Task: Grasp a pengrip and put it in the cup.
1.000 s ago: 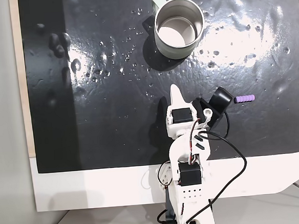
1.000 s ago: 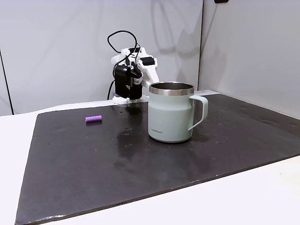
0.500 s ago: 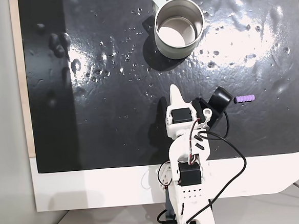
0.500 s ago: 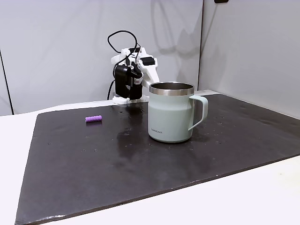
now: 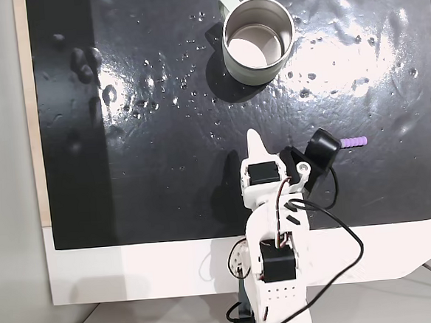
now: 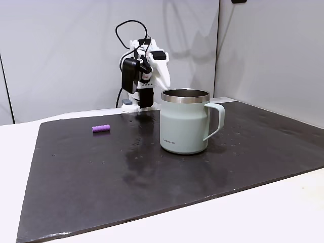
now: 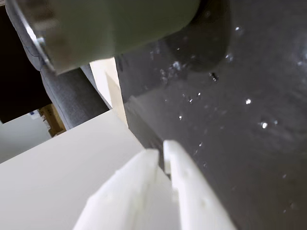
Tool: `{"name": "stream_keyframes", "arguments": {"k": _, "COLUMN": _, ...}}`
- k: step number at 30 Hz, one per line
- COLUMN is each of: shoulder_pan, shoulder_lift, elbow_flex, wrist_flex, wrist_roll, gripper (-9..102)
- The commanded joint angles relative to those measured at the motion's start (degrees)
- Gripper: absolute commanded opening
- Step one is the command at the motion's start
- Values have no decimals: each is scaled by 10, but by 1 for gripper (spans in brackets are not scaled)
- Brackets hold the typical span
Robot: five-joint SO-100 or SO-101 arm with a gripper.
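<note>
The task is judged to be at its very start; nothing has yet been grasped and nothing has been placed. The small purple ribbed rubber pengrip is seen lying flat on the dark, glossy, wrinkled mat that covers the white table; in a fixed view from above it lies to the right of the arm, partly hidden at its near end by the black cylindrical camera carried on the wrist; in a fixed view from the side it is seen well apart from the mug, at the left of the mat. The round pale grey-green mug with a shiny metal inside, the cup, is set upright farther along the mat, its small handle turned to the right in the side view; its inside appears empty, no purple being seen there from above.

The white two-finger pincer is seen in the wrist view with its tips drawn together, only a thin slit being left between them; nothing is held; it is raised above the mat and pointed towards the cup rather than towards the pengrip.

What remains is judged to be the whole job: the pincer is to be turned towards the pengrip, opened, lowered and shut round it; the pengrip is then to be carried over the cup and released.
</note>
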Motion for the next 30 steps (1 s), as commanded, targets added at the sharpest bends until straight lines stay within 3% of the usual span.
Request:
{"name": "stream_keyframes", "arguments": {"k": 1, "shoulder_pan": 27, "shoulder_lift": -73, "elbow_flex": -118, "wrist_flex": 32, "wrist_roll": -15, "gripper": 0}}
{"name": "stream_keyframes", "arguments": {"k": 18, "shoulder_pan": 257, "shoulder_lift": -495, "elbow_flex": -562, "wrist_flex": 301, "wrist_roll": -142, "gripper": 4}}
{"name": "stream_keyframes", "arguments": {"k": 26, "shoulder_pan": 330, "shoulder_lift": -660, "elbow_flex": -678, "wrist_flex": 411, "wrist_roll": -214, "gripper": 6}}
{"name": "stream_keyframes", "arguments": {"k": 30, "shoulder_pan": 355, "shoulder_lift": -694, "elbow_flex": -680, "wrist_flex": 425, "wrist_roll": -258, "gripper": 10}}
